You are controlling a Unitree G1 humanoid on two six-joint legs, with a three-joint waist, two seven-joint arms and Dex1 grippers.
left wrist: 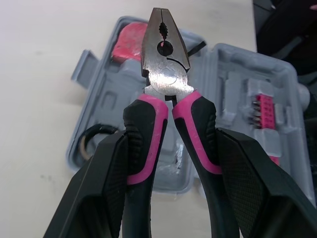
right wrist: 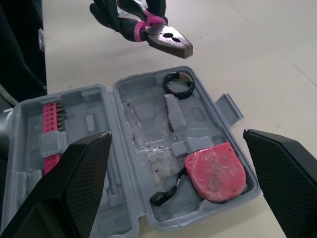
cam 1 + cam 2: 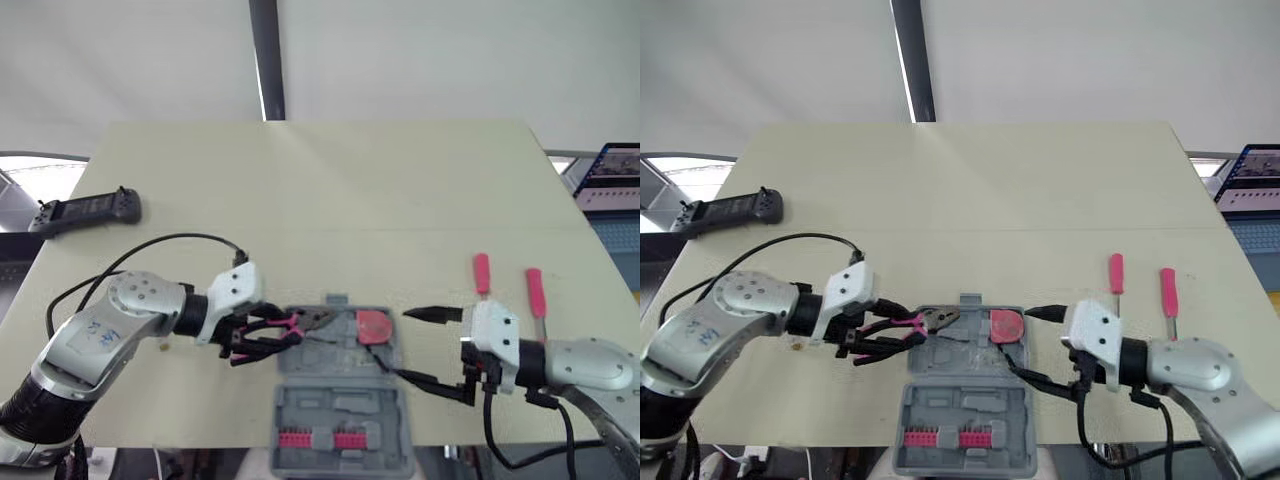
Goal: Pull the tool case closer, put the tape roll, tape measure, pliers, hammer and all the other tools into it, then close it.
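Left tool [image 3: 262, 335] clamped on pink-and-black-handled steel pliers [image 3: 305, 322], nose over the left edge of the open grey plastic tool case [image 3: 340, 420] at the table's [image 3: 330, 190] near edge. Black tape roll [image 2: 179, 83] and red tape measure [image 2: 215, 171] lie in it; right tool [image 3: 406, 345] spread wide beside the case, two pink-handled screwdrivers [image 3: 481, 272] on the table further right.

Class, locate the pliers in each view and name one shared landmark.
Left eye view: pliers left of centre, head over the open tool case's left side.
Right eye view: same place.
Left wrist view: held in the left gripper, head over the case.
Right wrist view: raised beyond the case's tape roll.
Shared landmark: the red tape measure in the case.
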